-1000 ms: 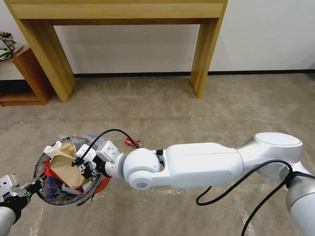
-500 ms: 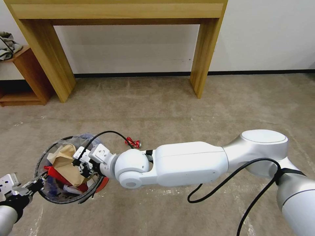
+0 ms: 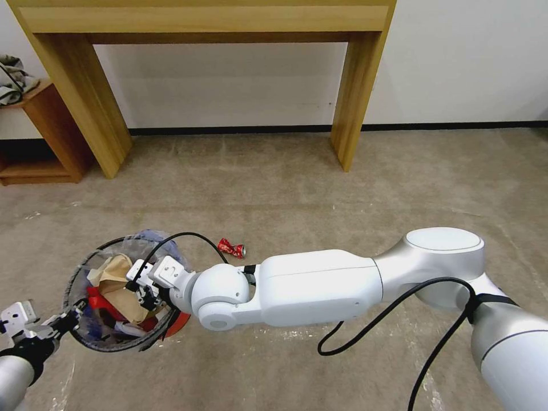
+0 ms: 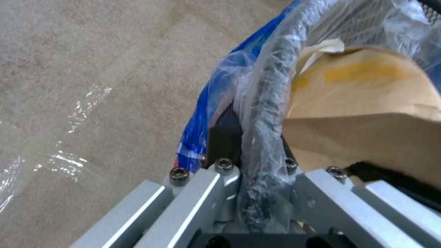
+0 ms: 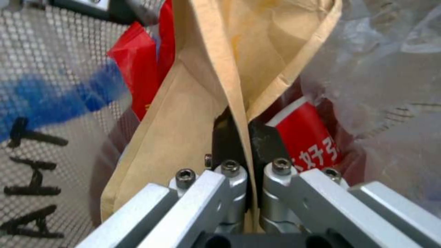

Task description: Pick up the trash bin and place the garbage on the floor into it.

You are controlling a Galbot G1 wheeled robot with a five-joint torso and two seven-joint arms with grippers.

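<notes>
The trash bin (image 3: 85,337), dark mesh with a red base and a blue-printed clear liner, hangs low at the left above the floor (image 3: 297,188). My left gripper (image 3: 64,324) is shut on its near rim; the left wrist view shows the rim (image 4: 271,86) and liner pinched between the jaws of the gripper (image 4: 255,137). My right gripper (image 3: 142,292) reaches inside the bin, shut on a tan paper packet (image 3: 117,282). In the right wrist view the gripper (image 5: 241,132) clamps a fold of the packet (image 5: 184,117), with red wrappers (image 5: 305,136) beside it. A crushed red can (image 3: 231,248) lies on the carpet beyond the bin.
A wooden table stands against the wall, with its legs (image 3: 94,114) (image 3: 354,97) on the carpet. A low brown shelf (image 3: 40,142) is at the far left. A black cable (image 3: 399,308) loops under my right arm. Open carpet lies to the right.
My right arm has moved left and lowered the tan packet deeper into the bin. The left gripper keeps its hold on the rim.
</notes>
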